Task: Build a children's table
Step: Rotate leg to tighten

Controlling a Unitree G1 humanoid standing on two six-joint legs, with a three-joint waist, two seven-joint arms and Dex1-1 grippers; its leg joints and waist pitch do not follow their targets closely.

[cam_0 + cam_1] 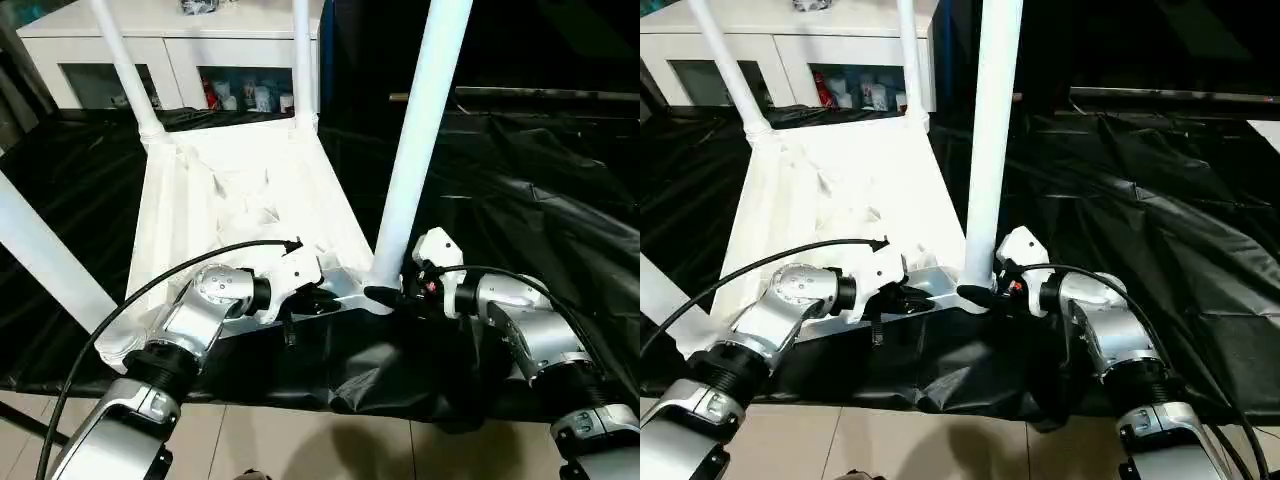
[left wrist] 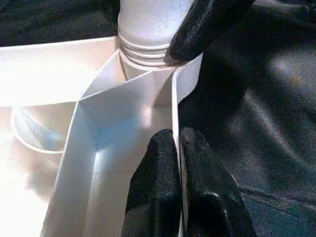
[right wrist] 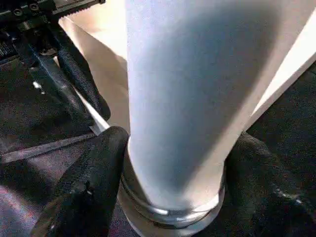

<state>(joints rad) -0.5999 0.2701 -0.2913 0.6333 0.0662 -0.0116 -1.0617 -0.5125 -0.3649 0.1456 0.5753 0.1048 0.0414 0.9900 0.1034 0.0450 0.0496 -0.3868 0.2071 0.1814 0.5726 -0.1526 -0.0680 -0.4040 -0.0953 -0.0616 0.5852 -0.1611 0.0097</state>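
Lying upside down on black sheeting (image 1: 520, 190), tabletop (image 1: 240, 190) with near leg (image 1: 420, 130) upright in corner socket (image 2: 148, 54), clasped by right gripper (image 3: 170, 170); left gripper (image 2: 178, 163) pinched onto tabletop's edge wall.

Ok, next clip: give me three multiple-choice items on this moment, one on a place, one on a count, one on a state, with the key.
1. Where does the left gripper hold the tabletop?
A. its near edge wall, by the corner socket
B. its far edge
C. a leg

2. How many legs stand in the tabletop?
A. two
B. three
C. four

3. The right gripper is:
A. clear of everything
B. around the base of the near right leg
C. resting on the black sheet

Key: 1 A, the left wrist view shows the fingers pinching the wall; 2 C, four legs rise from the corners; 3 B, a finger sits on each side of the leg.
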